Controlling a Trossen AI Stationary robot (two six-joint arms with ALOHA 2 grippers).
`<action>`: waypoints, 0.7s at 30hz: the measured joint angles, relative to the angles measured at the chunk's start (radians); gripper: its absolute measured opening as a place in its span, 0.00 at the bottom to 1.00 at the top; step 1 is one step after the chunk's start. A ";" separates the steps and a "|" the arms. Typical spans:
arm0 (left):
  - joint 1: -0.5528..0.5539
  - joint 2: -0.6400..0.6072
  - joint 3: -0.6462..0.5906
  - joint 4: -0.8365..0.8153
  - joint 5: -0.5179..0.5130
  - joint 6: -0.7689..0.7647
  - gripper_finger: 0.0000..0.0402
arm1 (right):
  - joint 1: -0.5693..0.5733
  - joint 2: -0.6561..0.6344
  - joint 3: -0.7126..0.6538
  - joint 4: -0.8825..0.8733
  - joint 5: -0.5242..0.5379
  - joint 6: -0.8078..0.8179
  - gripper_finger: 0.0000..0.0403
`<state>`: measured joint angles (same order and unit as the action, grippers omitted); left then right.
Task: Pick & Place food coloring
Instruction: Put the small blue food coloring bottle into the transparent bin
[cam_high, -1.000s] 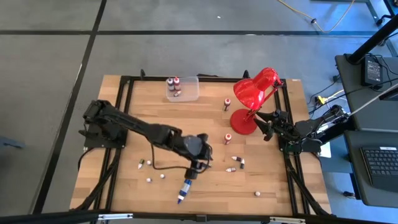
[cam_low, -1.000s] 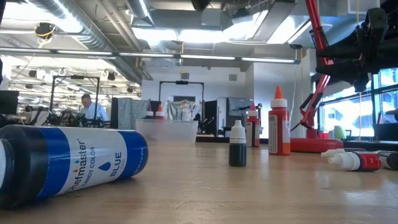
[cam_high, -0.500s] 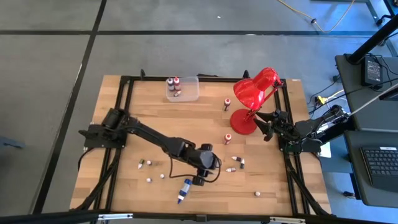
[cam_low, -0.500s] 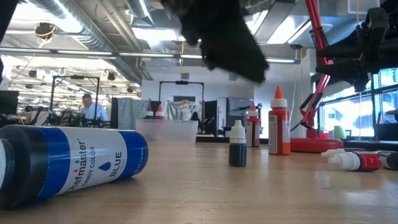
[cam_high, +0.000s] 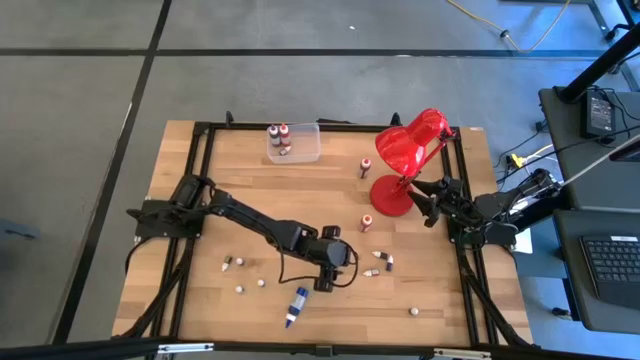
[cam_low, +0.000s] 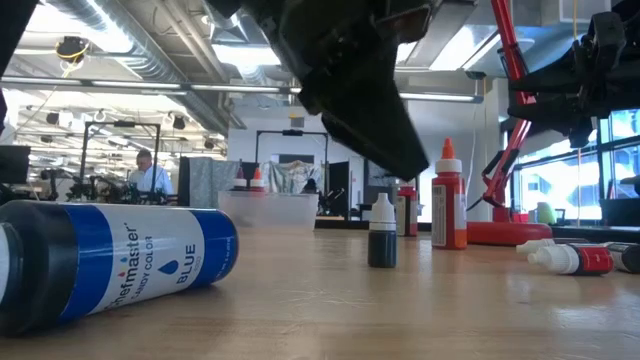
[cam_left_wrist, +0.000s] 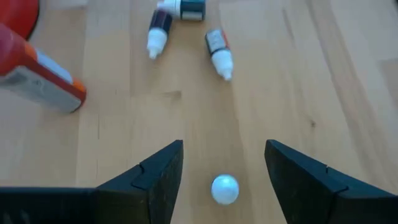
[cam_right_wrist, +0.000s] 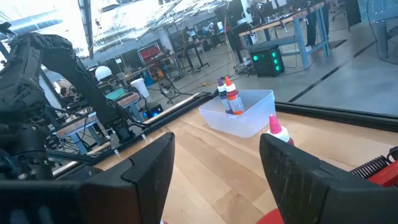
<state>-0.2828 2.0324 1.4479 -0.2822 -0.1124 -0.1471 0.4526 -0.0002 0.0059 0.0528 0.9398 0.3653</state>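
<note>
My left gripper (cam_high: 324, 282) (cam_left_wrist: 224, 168) is open and hangs near the table's middle, over a small dark dropper bottle (cam_low: 381, 232) that stands upright. In the left wrist view its white cap (cam_left_wrist: 224, 188) lies between the two fingers. In the low view the fingers (cam_low: 400, 160) end above the cap, apart from it. Three small bottles (cam_left_wrist: 219, 51) (cam_high: 378, 265) lie on their sides just beyond. The long blue bottle (cam_high: 296, 305) (cam_low: 110, 265) lies on its side toward the near edge. My right gripper (cam_high: 430, 200) (cam_right_wrist: 214, 180) waits open at the right edge.
A red desk lamp (cam_high: 405, 160) stands on its round base at the far right. A clear box (cam_high: 293, 142) at the far edge holds three bottles. An upright orange-red bottle (cam_high: 366, 222) (cam_low: 449, 200) stands by the lamp base. Other tiny bottles (cam_high: 240, 289) dot the near left.
My left gripper has hardly moved sideways. It has come down into the low view, over the small upright dark bottle. No bottle has moved.
</note>
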 joint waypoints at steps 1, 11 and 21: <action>-0.001 0.000 0.000 0.001 0.007 0.000 0.55 | 0.000 0.000 0.000 0.000 0.000 0.000 0.59; -0.005 0.015 0.000 -0.057 0.025 -0.023 0.54 | 0.000 0.000 0.000 0.000 0.000 -0.001 0.59; -0.005 0.048 0.000 -0.080 -0.008 -0.032 0.50 | 0.000 0.000 0.000 0.000 0.000 -0.003 0.59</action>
<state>-0.2882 2.0808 1.4483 -0.3626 -0.1207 -0.1795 0.4527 -0.0002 0.0058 0.0528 0.9401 0.3623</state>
